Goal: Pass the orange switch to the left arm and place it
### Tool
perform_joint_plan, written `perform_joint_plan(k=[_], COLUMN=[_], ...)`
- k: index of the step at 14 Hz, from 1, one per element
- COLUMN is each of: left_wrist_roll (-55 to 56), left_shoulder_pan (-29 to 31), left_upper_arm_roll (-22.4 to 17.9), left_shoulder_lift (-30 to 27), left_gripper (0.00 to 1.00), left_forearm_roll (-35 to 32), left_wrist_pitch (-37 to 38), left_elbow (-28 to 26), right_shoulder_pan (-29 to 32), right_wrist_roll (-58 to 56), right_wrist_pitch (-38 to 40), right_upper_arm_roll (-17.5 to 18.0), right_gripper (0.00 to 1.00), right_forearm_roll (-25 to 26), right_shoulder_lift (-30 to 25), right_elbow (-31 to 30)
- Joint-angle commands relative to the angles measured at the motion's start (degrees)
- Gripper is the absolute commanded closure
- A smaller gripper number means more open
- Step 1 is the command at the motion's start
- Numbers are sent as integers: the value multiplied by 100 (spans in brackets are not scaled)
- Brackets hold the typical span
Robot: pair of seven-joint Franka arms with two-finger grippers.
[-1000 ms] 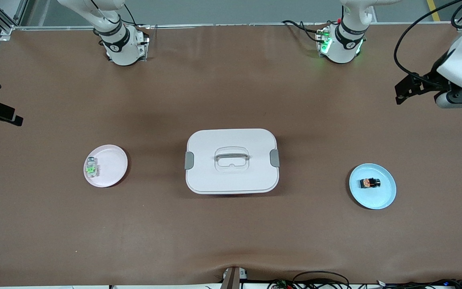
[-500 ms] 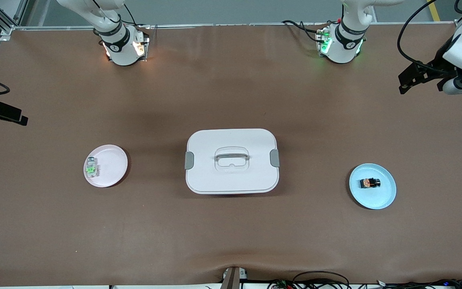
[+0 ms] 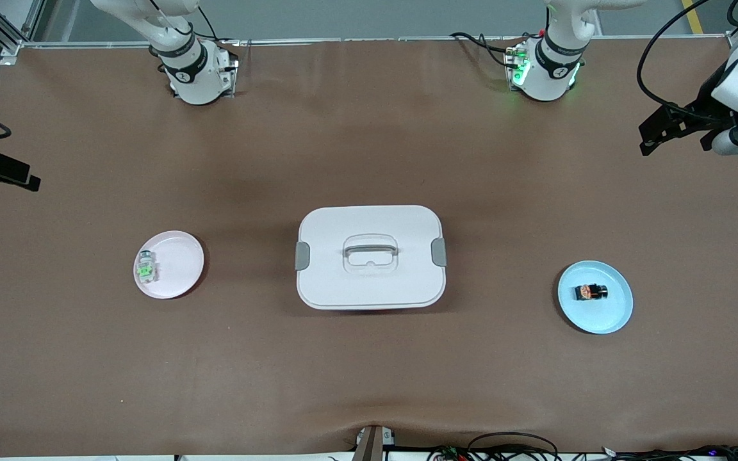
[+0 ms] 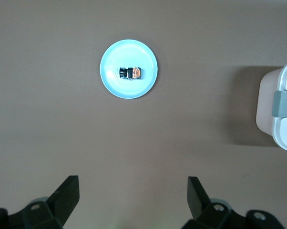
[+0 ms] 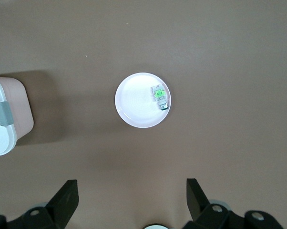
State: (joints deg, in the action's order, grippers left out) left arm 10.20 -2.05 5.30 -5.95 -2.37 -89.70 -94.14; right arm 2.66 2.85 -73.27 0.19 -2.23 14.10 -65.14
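The orange switch (image 3: 591,292), a tiny black block with an orange mark, lies on a light blue plate (image 3: 619,314) toward the left arm's end of the table. In the left wrist view the orange switch (image 4: 130,72) lies well clear of my left gripper (image 4: 132,180), which is open and empty. That left gripper (image 3: 656,131) hangs high over bare table at that end. My right gripper (image 3: 4,174) hovers over the right arm's end of the table; the right wrist view shows the right gripper (image 5: 131,182) open and empty. The white box (image 3: 369,256) stands mid-table between the plates.
A pink plate (image 3: 180,266) toward the right arm's end carries a pale clear part with a green mark (image 3: 147,267). The box's clipped end shows at the edge of both wrist views (image 4: 281,109) (image 5: 3,124). Cables lie along the table edge nearest the front camera.
The left gripper has drifted toward the bases' side of the table and a little outward. The right gripper has shifted slightly the same way. Both stay open; the switch, box and plates have not moved.
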Motion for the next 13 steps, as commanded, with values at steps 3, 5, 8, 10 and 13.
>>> perform_joint_plan(k=[3,5,8,10,13], left_wrist_roll=[-88,-88,-97,-97,-97], left_shoulder_pan=[20,20,20,20,20], left_upper_arm_roll=[-3,-3,-3,15,15], left_shoulder_lift=[-29,-29,-55,-55,-38], left_gripper=[0,0,0,0,0], left_forearm_roll=[79,79,79,79,79], left_wrist_pitch=[-83,-83,-74,-74,-91], left_elbow=[-52,-52,-52,-52,-43], right_shoulder_pan=[-38,-29,-29,-29,-20], right_wrist_roll=[-13,-4,22,31,31], right_wrist_pitch=[-670,-846,-821,-786,-829], right_upper_arm_roll=[-37,-28,-20,-19,-19], right_gripper=[0,0,0,0,0], right_forearm_roll=[47,38,12,-76,-85], right_shoulder_lift=[-996,-1207,-1252,-1296,-1331], right_elbow=[-1482,-1791,-1844,-1914,-1941])
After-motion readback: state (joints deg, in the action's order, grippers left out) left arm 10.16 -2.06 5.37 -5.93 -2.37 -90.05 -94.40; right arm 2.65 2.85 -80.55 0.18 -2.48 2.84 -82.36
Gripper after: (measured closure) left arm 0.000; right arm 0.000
